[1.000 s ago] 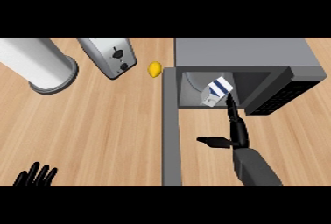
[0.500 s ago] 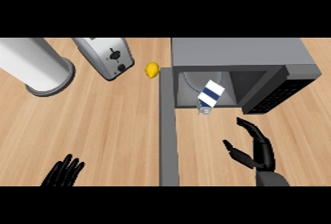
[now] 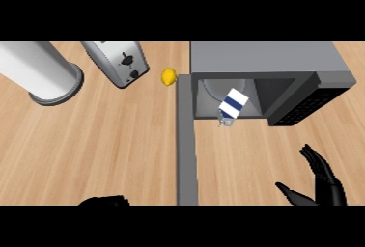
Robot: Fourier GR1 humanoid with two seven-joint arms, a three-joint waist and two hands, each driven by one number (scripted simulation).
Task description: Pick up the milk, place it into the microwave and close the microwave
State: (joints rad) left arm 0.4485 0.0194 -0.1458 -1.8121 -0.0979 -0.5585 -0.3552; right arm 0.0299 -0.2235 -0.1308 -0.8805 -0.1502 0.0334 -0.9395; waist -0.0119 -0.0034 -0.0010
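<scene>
The milk carton [image 3: 233, 104], white with blue stripes, lies tilted in the mouth of the open grey microwave [image 3: 264, 58], its cap end at the front lip. Nothing touches it. The microwave's door [image 3: 187, 144] stands open, seen edge-on as a long grey strip running toward the lower edge. My right hand [image 3: 322, 181] is open, fingers straight and thumb spread, well below and to the right of the carton over bare counter. My left hand [image 3: 107, 200] shows only as a dark shape at the lower edge, left of the door.
A silver toaster [image 3: 118, 62] stands at the top, with a yellow lemon [image 3: 168, 76] between it and the microwave. A large white cylinder [image 3: 39, 72] occupies the top left corner. The microwave's dark control panel [image 3: 303, 103] juts out at the right.
My right hand let go of the milk and drew back down and to the right, leaving the carton in the microwave's mouth. My left hand shifted right and sank toward the lower edge.
</scene>
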